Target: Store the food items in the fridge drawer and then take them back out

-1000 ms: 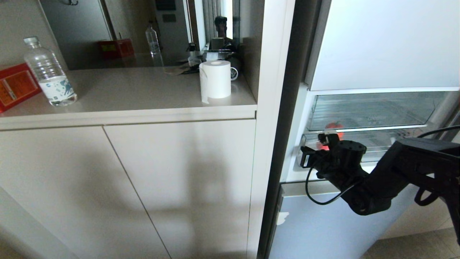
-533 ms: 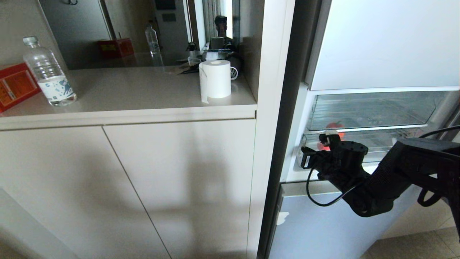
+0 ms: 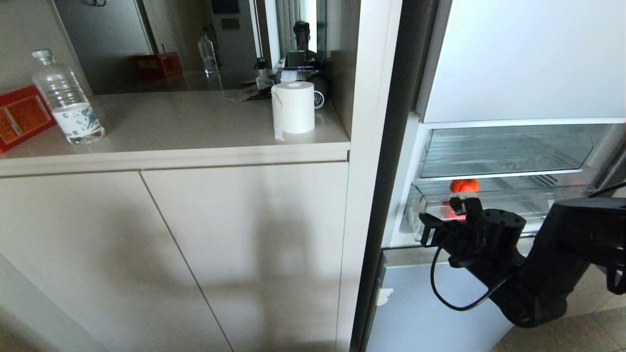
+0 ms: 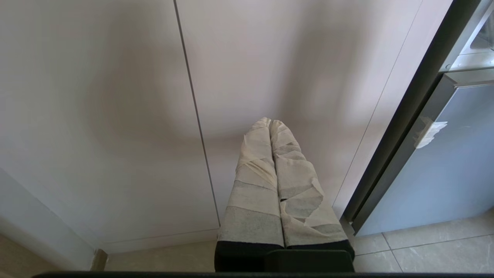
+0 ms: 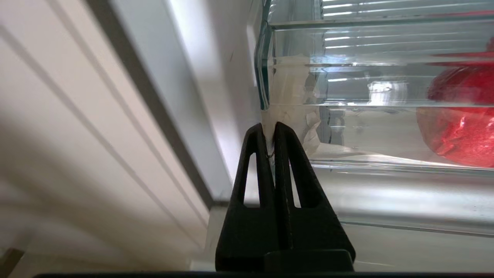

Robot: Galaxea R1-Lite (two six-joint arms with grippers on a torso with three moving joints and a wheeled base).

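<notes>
**Fridge drawer with one item inside, right claw at its taped corner**

Item 1. Wide, shallow clear-plastic fridge drawer [image 3: 494,198] with ribbed bottom and thick front lip, a whitish tape patch [image 5: 295,116] at one front corner. It sits below a second clear drawer with a taller plain front [image 3: 503,149]. It appears partly drawn out, probably so its contents can be reached.

Item 2. Orange-red, wrinkled round fruit [image 3: 463,186], lying inside the drawer near its left end, just behind the front wall.

Item 3. Right gripper [image 5: 270,131], black, fingers closed on the taped corner of the drawer front. Judged purpose: moving the drawer by its lip rather than taking the fruit.

Item 4. Left gripper [image 4: 271,127], tape-wrapped, fingers closed on nothing, parked low before the pale cabinet doors [image 4: 115,96].
</notes>
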